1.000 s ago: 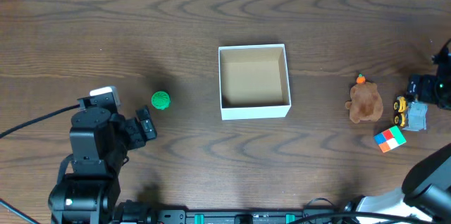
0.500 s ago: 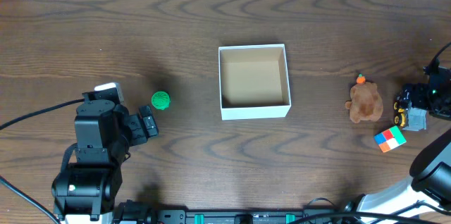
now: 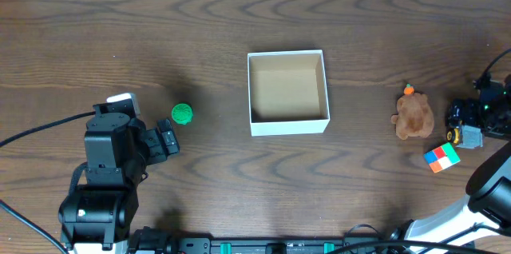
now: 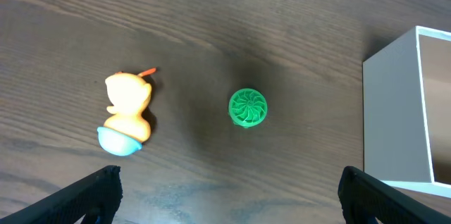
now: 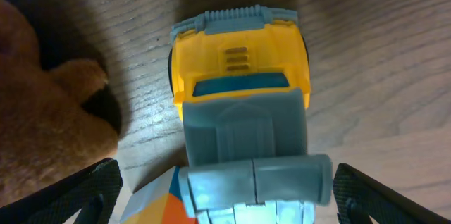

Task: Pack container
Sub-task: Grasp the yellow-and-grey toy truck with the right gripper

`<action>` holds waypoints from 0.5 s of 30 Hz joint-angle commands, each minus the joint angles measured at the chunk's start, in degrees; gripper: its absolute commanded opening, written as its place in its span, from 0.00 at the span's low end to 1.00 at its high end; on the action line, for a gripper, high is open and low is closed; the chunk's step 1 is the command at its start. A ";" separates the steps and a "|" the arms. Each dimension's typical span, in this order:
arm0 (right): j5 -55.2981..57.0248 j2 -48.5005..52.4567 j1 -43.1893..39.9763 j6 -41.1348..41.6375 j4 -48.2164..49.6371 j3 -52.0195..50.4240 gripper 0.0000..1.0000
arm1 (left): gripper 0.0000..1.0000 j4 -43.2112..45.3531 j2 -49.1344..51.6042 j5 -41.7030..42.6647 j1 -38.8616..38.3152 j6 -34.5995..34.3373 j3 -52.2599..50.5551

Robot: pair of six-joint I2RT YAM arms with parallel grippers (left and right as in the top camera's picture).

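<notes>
Overhead: container [image 3: 289, 127] between left tool [image 3: 167, 140] and right tool [image 3: 465, 117], well apart.

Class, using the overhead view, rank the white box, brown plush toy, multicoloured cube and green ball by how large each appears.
Largest to smallest:
1. container
2. brown plush toy
3. multicoloured cube, somewhat smaller than the plush
4. green ball

No readable text, labels or numbers anywhere.
</notes>
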 commanded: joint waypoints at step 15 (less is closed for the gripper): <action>-0.22 0.44 -0.37 -0.61 1.27 -0.26 0.68 | 0.98 0.02 0.07 -0.28 0.20 -0.52 1.16</action>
